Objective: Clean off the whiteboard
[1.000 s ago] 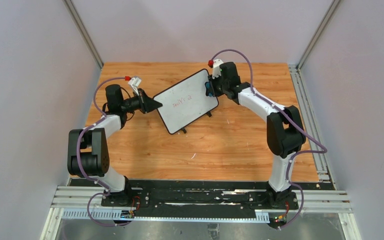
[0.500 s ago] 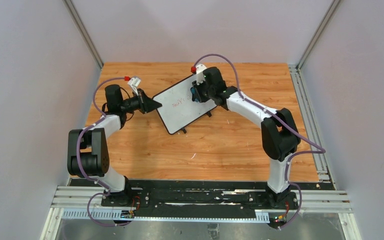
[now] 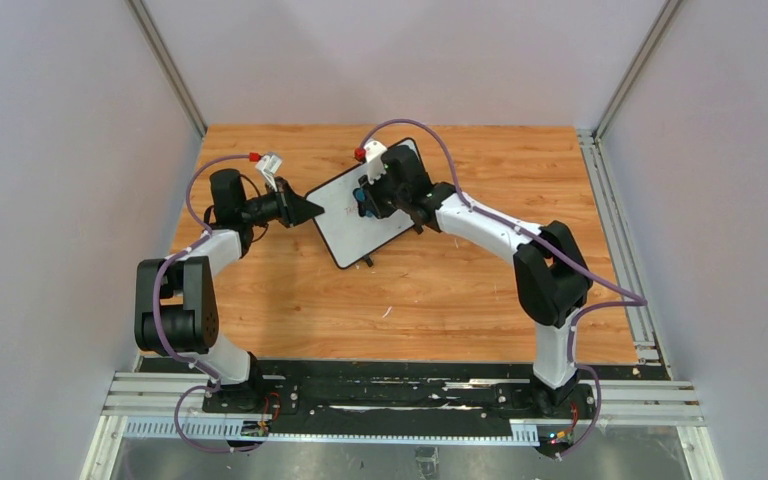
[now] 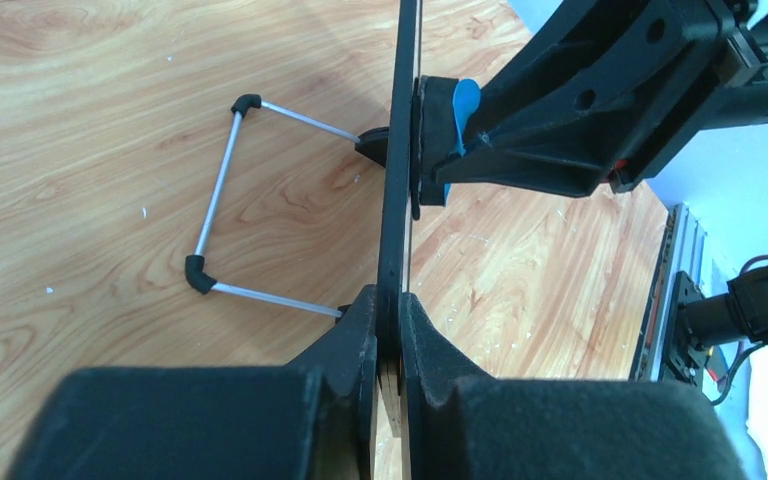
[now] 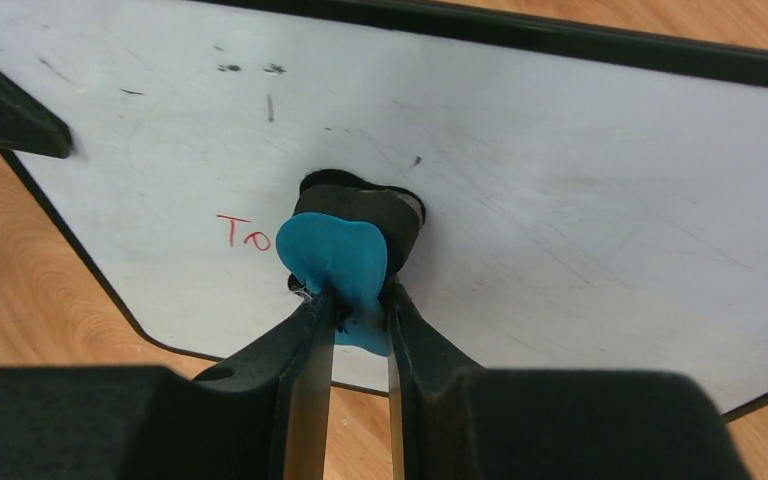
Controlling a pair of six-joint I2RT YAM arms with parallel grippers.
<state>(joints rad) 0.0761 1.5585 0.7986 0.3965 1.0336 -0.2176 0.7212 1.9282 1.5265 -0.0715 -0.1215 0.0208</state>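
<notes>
Clamped shut with the left gripper (image 4: 388, 300) on the left edge of the whiteboard (image 3: 345, 235). Pinched tight with the right gripper (image 5: 355, 300) on a blue eraser (image 5: 335, 255), black pad pressed to the white face just right of red writing (image 5: 243, 232). Propped on a wire stand (image 4: 215, 210) at the far middle of the wooden table (image 3: 440, 290).

Small rectangular black-framed whiteboard (image 3: 345, 228) sits askew on the wooden desk (image 3: 410, 290), with red handwriting (image 5: 245, 232) reading "To".
</notes>
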